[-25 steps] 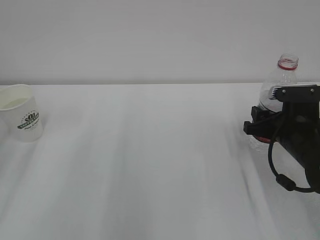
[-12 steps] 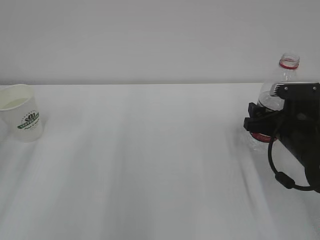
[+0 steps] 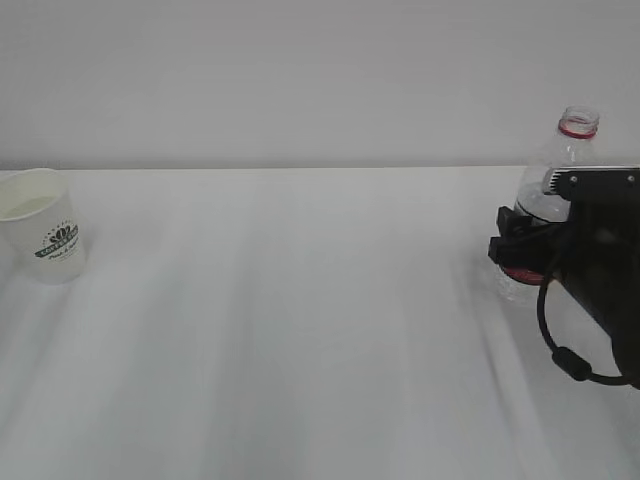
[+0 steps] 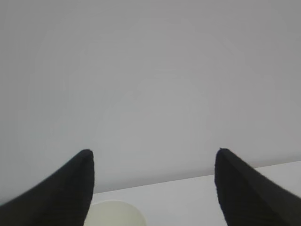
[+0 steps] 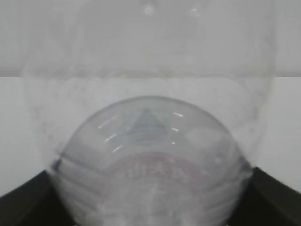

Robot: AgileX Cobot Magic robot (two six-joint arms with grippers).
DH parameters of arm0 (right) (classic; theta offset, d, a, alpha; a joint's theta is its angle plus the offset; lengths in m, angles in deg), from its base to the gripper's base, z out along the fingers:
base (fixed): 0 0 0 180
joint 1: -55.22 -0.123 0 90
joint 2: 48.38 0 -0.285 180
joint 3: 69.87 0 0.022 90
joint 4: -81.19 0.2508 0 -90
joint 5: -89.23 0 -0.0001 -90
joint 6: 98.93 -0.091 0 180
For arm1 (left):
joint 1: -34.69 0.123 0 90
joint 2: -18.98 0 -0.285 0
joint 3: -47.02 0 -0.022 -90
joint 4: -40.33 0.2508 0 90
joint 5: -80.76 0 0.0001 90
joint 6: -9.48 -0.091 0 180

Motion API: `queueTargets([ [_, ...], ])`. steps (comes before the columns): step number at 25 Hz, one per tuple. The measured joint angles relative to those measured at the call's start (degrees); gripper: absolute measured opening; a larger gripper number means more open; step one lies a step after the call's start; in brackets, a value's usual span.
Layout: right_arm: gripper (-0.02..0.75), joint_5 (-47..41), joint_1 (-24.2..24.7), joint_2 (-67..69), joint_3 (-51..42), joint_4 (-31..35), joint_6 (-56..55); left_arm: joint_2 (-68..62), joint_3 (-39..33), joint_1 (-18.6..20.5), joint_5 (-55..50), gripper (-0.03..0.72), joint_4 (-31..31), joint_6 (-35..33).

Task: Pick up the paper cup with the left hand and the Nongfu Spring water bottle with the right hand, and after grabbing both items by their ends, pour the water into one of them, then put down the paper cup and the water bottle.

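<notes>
bottle (image 3: 560, 180) base hidden by right gripper (image 3: 508, 250)

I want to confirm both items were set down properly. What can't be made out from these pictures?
- Bottle base: exterior view, hidden behind the right hand.
- Whether that hand touches the bottle: right wrist view, too close and blurred.
- Paper cup: left wrist view shows only its rim, cut by the bottom edge.
- Left hand: outside the exterior view.

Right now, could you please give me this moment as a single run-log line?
paper cup: upright, table's left edge | water bottle: upright, uncapped, between right hand fingers | left hand: open above cup
</notes>
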Motion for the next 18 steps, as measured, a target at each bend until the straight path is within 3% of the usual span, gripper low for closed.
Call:
queueTargets([
  [7,0.627,6.6,0.0,-2.1,-2.5,0.0,-0.1,0.0,0.0,0.0,0.0,0.579,0.0,0.0],
  [18,0.627,7.5,0.0,-6.7,-2.6,-0.8,0.0,0.0,0.0,0.0,0.0,0.579,0.0,0.0],
])
